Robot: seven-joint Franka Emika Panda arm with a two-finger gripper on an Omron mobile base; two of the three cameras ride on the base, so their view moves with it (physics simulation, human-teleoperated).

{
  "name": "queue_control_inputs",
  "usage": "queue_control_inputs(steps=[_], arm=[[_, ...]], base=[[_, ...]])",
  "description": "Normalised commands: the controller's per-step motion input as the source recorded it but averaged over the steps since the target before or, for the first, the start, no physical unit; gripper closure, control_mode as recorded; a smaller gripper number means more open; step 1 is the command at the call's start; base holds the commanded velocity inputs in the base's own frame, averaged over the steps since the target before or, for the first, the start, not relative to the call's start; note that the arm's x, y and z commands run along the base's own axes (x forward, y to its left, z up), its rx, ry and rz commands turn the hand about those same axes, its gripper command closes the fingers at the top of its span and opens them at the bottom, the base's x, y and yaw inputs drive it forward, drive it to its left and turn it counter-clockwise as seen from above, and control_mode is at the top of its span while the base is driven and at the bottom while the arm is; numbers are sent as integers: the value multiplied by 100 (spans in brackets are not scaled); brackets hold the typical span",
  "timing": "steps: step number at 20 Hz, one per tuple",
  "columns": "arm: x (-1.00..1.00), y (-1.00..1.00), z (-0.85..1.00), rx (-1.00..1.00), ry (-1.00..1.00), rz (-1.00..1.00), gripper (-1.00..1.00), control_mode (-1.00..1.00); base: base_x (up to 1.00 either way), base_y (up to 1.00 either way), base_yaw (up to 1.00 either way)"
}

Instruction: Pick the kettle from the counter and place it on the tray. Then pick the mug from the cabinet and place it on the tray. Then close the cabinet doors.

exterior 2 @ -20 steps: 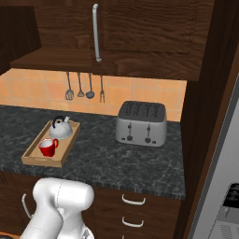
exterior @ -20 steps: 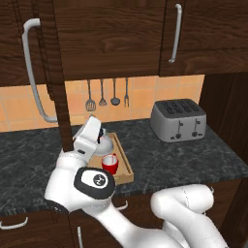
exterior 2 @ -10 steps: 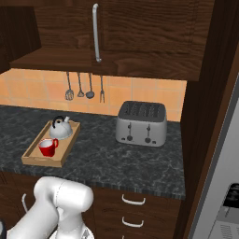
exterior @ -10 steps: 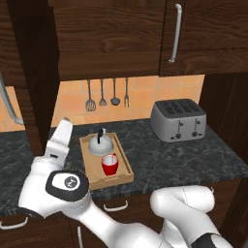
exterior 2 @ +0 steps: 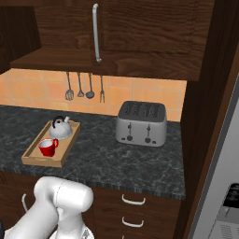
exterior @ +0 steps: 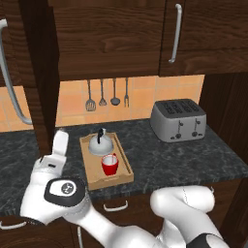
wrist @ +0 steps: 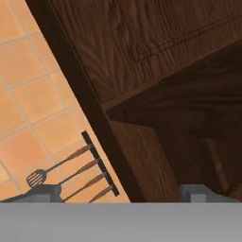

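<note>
Tray (exterior: 123, 175) on the surface (exterior: 160, 157) holds the kettle (exterior: 100, 143) at its back and the mug (exterior: 109, 164) in front. Left of the tray a cabinet door (exterior: 42, 72) stands open. Toaster (exterior: 178, 119) well right of the tray. Tool (wrist: 120, 193) spread wide, empty, facing the door's edge.

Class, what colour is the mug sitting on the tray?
Bright red mug with a pale inside, clearest in the left base view.

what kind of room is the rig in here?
A kitchen, rendered rather than real. Signs: a dark stone counter with a silver toaster, cooking utensils hung on an orange tiled wall, and dark wood cabinets above. A tray holds a kettle and a red mug.
</note>
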Motion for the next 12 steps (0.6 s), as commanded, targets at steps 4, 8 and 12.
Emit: queue_control_inputs(steps=[4,8,12], arm=[[0,100,-1,-16,3,-7,-100,-100],[-3,100,3,-14,1,-15,-100,-100],[-29,62,48,-3,0,-24,-100,-100]], base=[[0,0,0],[0,0,0],[0,0,0]])
